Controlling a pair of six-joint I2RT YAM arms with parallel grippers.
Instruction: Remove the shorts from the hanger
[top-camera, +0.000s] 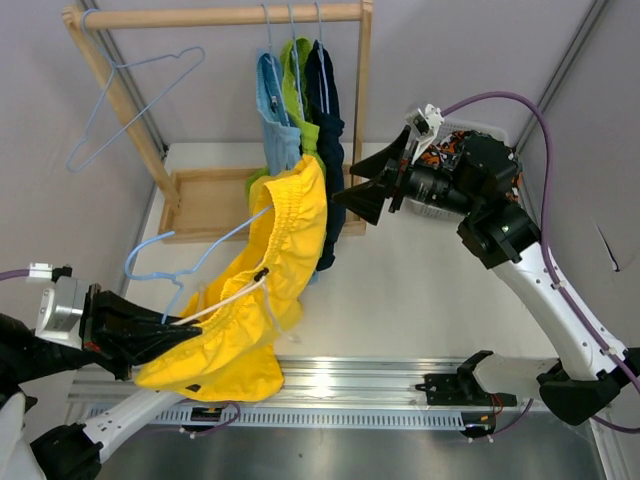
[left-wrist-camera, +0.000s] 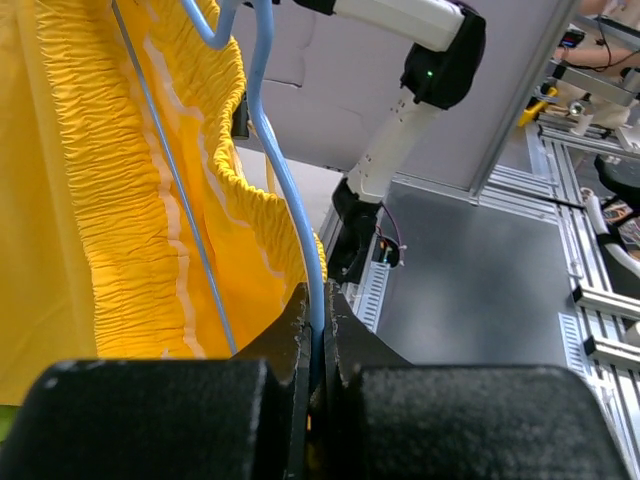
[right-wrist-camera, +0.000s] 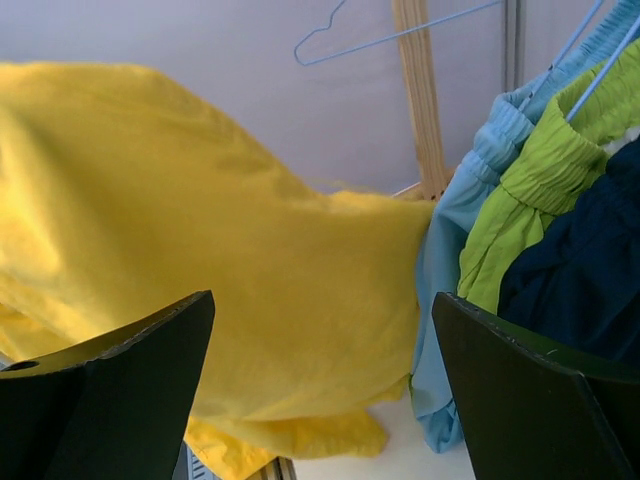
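Observation:
The yellow shorts (top-camera: 265, 280) hang stretched on a light-blue wire hanger (top-camera: 160, 262) off the rack, over the table's front left. My left gripper (top-camera: 188, 335) is shut on that hanger's wire (left-wrist-camera: 315, 300), with the yellow shorts (left-wrist-camera: 110, 200) draped just right of its jaws. My right gripper (top-camera: 356, 186) stands open beside the upper end of the shorts, gripping nothing. In its wrist view the yellow shorts (right-wrist-camera: 250, 270) fill the space ahead of the right gripper (right-wrist-camera: 320, 320). Light blue shorts (top-camera: 275, 125), lime green shorts (top-camera: 298, 85) and navy shorts (top-camera: 326, 130) hang on the rod.
A wooden rack (top-camera: 215, 16) with a tray base (top-camera: 205, 200) stands at the back. An empty blue hanger (top-camera: 130, 100) hangs at its left end. A white basket (top-camera: 470, 135) with orange-patterned fabric sits behind the right arm. An aluminium rail (top-camera: 380, 375) runs along the near edge.

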